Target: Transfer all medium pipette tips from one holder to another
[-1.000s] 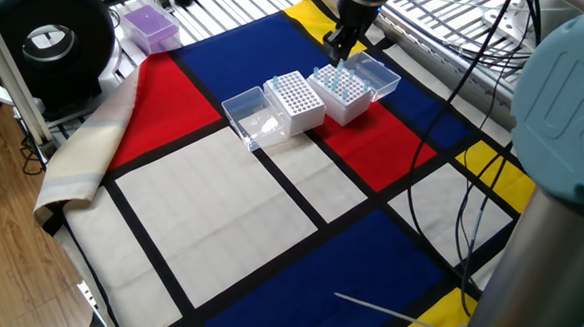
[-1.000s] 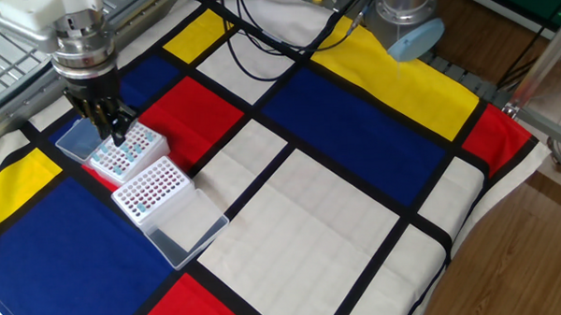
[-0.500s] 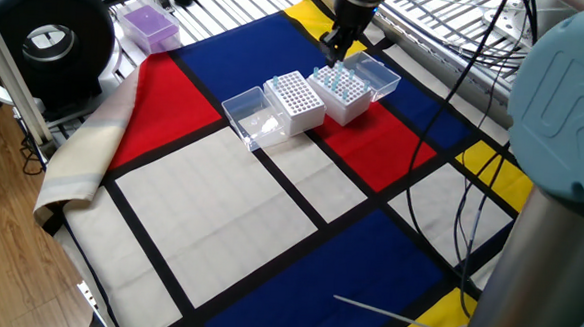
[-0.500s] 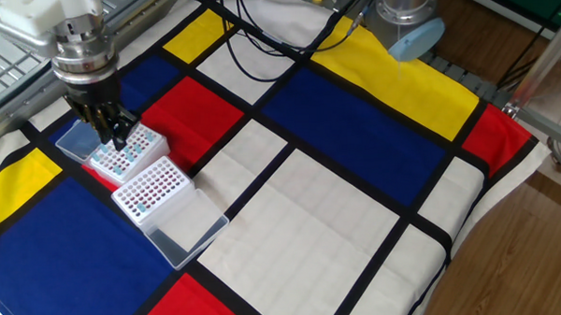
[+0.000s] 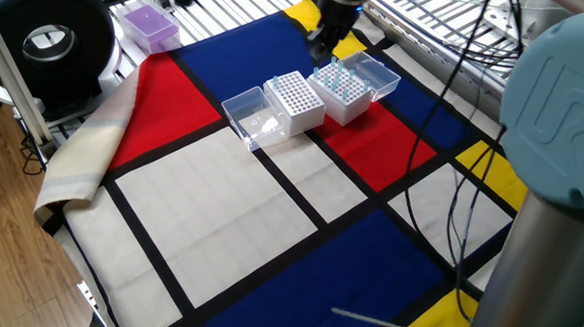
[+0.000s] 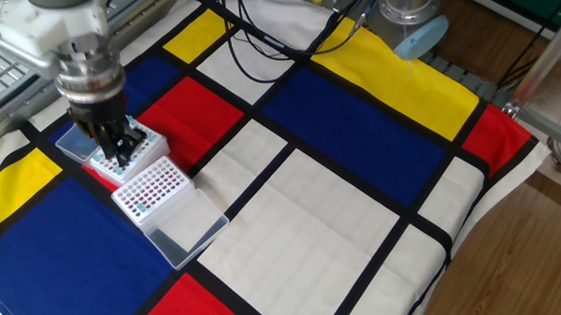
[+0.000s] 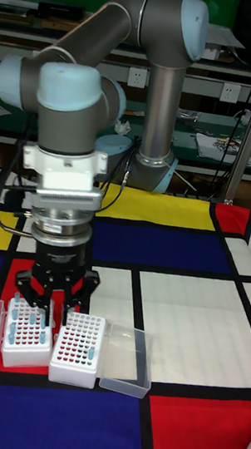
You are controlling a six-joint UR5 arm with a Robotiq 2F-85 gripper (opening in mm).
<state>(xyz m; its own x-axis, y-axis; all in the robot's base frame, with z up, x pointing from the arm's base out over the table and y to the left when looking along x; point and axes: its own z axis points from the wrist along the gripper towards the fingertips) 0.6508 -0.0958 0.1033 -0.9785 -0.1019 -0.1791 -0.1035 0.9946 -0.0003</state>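
Observation:
Two white racks stand side by side on the coloured cloth. The rack [image 5: 340, 92] [image 6: 107, 164] [image 7: 26, 332] farther from the cloth's middle holds many medium pipette tips [image 5: 337, 82], pale blue. Its neighbour [image 5: 294, 95] [image 6: 151, 188] [image 7: 77, 343] shows mostly open holes and a single tip. My gripper [image 5: 323, 51] [image 6: 122, 154] [image 7: 64, 308] hangs just above the fuller rack, on the side toward the other rack. Its fingers are partly open. Any tip between them is too small to make out.
Clear hinged lids lie open beside each rack [image 5: 247, 115] [image 5: 379, 76] [image 6: 185, 226]. A purple box [image 5: 149, 26] and a black round device [image 5: 48, 36] sit off the cloth. Cables [image 5: 465, 203] trail near the arm base, and a thin white rod [image 5: 394, 321] sticks out from the arm above the cloth.
The gripper has shifted a little toward the sparser rack. The racks and lids have not moved.

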